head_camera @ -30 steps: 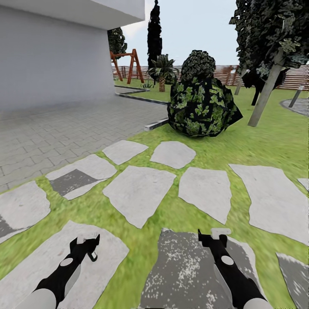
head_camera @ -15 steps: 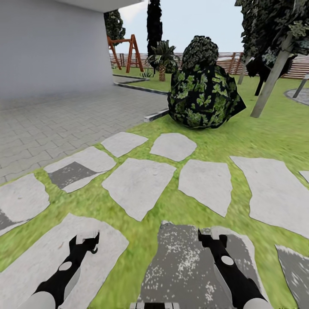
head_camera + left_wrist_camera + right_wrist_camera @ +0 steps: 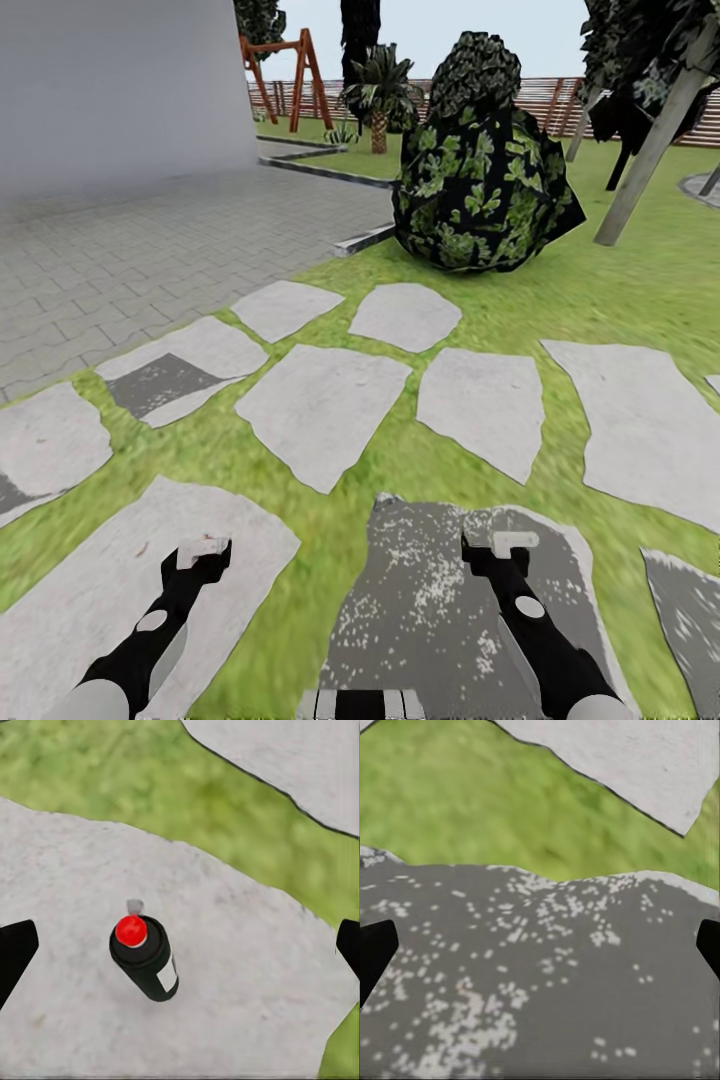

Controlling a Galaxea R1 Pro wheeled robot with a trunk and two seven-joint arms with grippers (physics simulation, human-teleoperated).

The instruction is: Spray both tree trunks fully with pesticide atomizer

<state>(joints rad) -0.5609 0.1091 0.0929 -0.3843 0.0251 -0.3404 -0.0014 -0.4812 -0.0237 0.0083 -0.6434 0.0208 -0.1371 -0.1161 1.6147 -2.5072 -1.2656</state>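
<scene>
Where lawn [image 3: 400, 480] meets stepping stones [image 3: 320, 410], the atomizer [image 3: 144, 956] stands on pale stone.

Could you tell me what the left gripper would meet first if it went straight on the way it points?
Probably the atomizer, standing on a pale stone between the open fingers, slightly off centre.

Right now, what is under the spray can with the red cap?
The can stands upright on a pale grey stepping stone, between the open left gripper's fingertips. Grass borders the stone. The patch beneath the can's base is covered.
</scene>
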